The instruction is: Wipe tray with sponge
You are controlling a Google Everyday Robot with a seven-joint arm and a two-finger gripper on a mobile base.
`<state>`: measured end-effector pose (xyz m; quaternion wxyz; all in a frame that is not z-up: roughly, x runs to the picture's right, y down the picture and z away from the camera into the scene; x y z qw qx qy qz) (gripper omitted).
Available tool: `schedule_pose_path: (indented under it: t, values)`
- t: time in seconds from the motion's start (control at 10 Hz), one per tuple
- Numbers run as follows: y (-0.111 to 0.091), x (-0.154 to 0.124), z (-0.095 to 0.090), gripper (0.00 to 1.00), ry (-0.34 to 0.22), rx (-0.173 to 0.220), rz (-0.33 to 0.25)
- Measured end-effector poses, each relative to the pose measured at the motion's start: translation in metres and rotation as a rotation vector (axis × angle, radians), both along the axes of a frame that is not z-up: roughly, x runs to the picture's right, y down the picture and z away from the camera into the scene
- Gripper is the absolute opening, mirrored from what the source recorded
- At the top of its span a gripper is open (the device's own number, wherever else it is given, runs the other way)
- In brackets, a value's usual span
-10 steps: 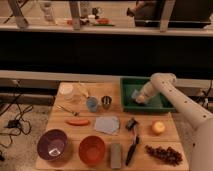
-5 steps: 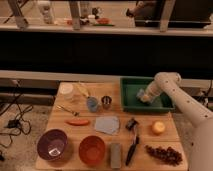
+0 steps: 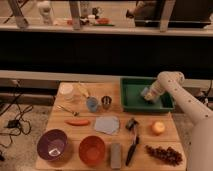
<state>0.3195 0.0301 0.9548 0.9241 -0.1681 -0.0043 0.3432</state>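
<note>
Camera view: the green tray (image 3: 131,95) sits at the 1 o'clock corner of the table (image 3: 65,131). Inside the tray, near the middle, the pale blue sponge (image 3: 145,94) moves along with the gripper. The gripper (image 3: 152,95) is lowered right at the sponge, closed on it. A purple bowl (image 3: 52,145) stands at the table's 7 o'clock and an orange bowl (image 3: 92,150) at 6 o'clock. A blue cup (image 3: 92,104) and a metal cup (image 3: 106,102) stand at 9 o'clock of the tray. The table is pale wood, with a dark wall behind it.
</note>
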Motion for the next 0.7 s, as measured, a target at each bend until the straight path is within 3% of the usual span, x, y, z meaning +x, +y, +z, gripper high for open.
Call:
schedule_pose_path:
  t: [0.4, 0.7]
  values:
    - [-0.010, 0.025, -0.003, 0.00, 0.059, 0.023, 0.031]
    - [-0.008, 0.035, 0.001, 0.00, 0.087, 0.006, 0.032]
